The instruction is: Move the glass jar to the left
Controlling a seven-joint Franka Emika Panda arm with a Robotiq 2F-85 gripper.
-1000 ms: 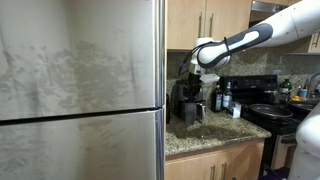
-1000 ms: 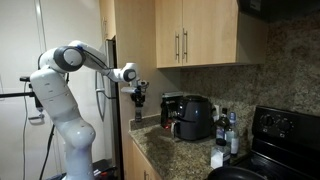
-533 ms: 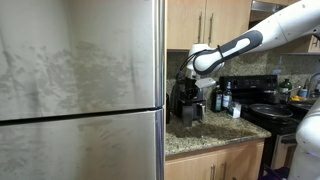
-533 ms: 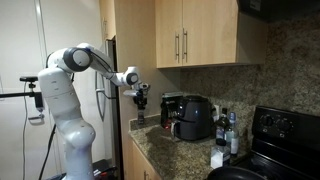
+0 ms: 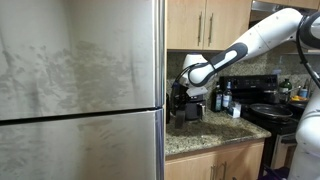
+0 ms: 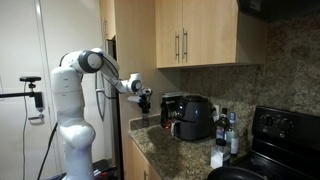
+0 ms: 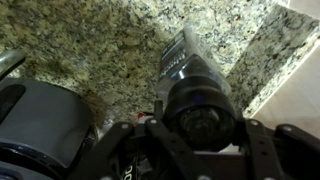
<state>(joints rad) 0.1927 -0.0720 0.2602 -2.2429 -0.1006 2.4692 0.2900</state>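
Observation:
In the wrist view a glass jar (image 7: 190, 65) with a dark lid sits between my gripper's fingers (image 7: 200, 128), which are shut on it. The jar hangs over the speckled granite counter (image 7: 90, 50). In both exterior views the gripper (image 6: 146, 103) (image 5: 183, 86) holds the jar over the counter's end near the fridge, beside the black appliances. The jar itself is too small to make out clearly in those views. I cannot tell whether its base touches the counter.
A black air fryer (image 6: 193, 116) (image 7: 35, 125) stands close beside the jar. Several bottles (image 6: 226, 130) and a black stove (image 6: 285, 125) lie further along. The steel fridge (image 5: 80, 90) borders the counter end. Wooden cabinets (image 6: 190, 35) hang overhead.
The arm has come down a little with the jar. The gripper has stayed shut on the jar.

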